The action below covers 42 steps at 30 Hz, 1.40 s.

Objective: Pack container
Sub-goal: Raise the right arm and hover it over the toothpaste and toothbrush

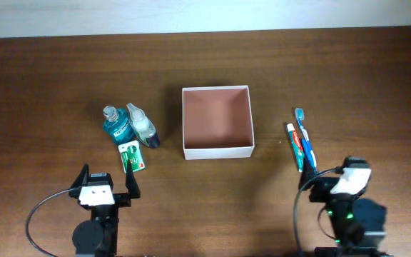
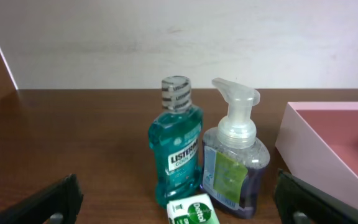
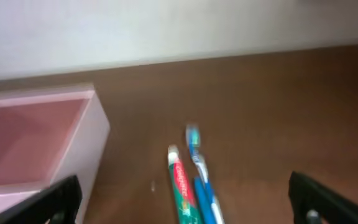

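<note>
At the centre of the dark wooden table [image 1: 48, 71], the container [image 1: 217, 118] is being shown empty, with its reddish-brown floor lying bare. Nothing is being carried. The left gripper [image 1: 109, 173] is being held near the table's front edge with its jaws spread wide and nothing between them. The right gripper [image 1: 332, 171] is likewise being held released and empty.

To the container's left, a teal mouthwash bottle [image 1: 117, 127] and a clear pump bottle [image 1: 143, 128] are being seen upright and touching each other. A small green soap packet [image 1: 132, 157] is lying just in front of them. To the container's right, a toothpaste tube [image 1: 295, 146], a blue toothbrush [image 1: 305, 135] and another slim blue item are being shown side by side on the wood.

Packing is being judged as not yet begun, and all six items are being awaited inside the container.
</note>
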Available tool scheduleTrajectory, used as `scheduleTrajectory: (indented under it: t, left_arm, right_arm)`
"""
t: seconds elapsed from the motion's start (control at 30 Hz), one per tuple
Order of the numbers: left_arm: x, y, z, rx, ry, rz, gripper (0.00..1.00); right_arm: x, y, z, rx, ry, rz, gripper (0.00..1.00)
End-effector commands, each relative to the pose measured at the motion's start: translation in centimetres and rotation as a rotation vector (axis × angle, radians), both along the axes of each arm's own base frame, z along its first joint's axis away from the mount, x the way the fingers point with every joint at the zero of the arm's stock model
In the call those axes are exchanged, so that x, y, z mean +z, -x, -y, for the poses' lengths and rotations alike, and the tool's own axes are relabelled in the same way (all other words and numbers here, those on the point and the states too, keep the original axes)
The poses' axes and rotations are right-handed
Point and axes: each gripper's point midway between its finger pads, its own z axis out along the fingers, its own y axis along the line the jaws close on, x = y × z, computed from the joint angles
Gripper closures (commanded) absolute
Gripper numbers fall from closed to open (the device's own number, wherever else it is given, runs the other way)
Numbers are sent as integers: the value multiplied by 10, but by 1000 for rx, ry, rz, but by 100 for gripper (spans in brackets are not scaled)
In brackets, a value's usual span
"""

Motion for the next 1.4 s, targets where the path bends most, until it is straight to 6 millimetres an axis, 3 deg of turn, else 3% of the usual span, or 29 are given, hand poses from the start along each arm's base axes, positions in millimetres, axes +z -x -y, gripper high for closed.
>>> scheduleTrajectory:
  t: [0.0, 0.1, 0.27, 0.5, 0.77, 1.03, 1.37]
  left_arm:
    - [-2, 0, 3, -15, -17, -1, 1]
    - [-2, 0, 3, -15, -17, -1, 1]
    - [-2, 0, 3, -15, -17, -1, 1]
    - [-2, 0, 3, -15, -17, -1, 1]
    - [-2, 0, 3, -15, -17, -1, 1]
    - [-2, 0, 3, -15, -17, -1, 1]
    - [-2, 0, 3, -15, -17, -1, 1]
  right_arm:
    - [82, -2, 2, -8, 28, -8, 2]
    - [98, -6, 3, -6, 22, -175, 1]
    - [99, -25, 4, -3, 11, -374, 2]
    - [52, -51, 0, 25, -14, -586, 1]
    - [-12, -63, -6, 60, -58, -840, 1]
    - [-38, -86, -1, 40, -45, -879, 1]
    - [-59, -93, 0, 41, -49, -934, 2]
